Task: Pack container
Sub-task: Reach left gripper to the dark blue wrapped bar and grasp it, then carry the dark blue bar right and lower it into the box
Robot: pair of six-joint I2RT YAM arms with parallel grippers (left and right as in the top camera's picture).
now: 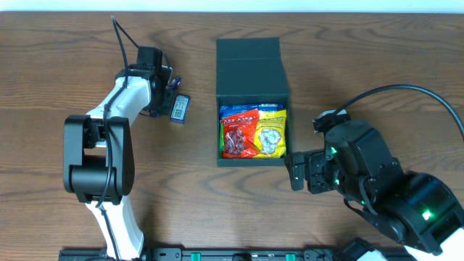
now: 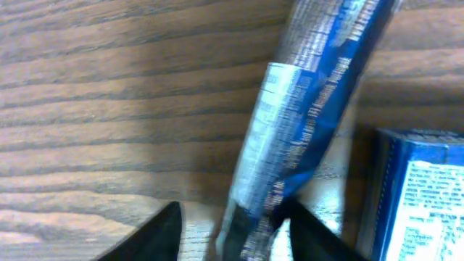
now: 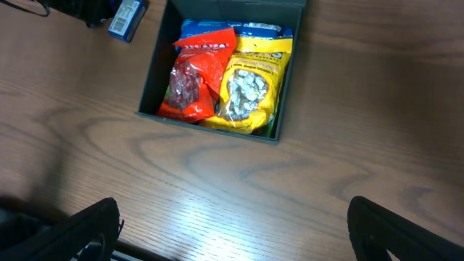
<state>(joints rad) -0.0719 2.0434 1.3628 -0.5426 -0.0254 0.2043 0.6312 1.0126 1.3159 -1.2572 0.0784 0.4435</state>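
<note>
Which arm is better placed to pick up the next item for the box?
Left. The left pincer straddles the blue wrapped snack bar; the right pincer hangs open and empty beside the dark teal-green rectangular container, far from any loose item.

Overhead, my left arm (image 1: pixel 119 109) rises from the lower left of the frame toward the upper left, with the white forearm link angled upward above a folded black elbow. My left gripper (image 1: pixel 172 91) points toward the right. In its wrist view the two dark fingers (image 2: pixel 156 238) stand partly apart at the bottom edge. My right arm (image 1: pixel 377 181) stretches in from the lower right corner, its black housing dotted with green lights and its wrist turned left. My right gripper (image 1: pixel 296 171) is spread wide, fingertips (image 3: pixel 83 232) sitting at opposite bottom corners of its wrist view.
</note>
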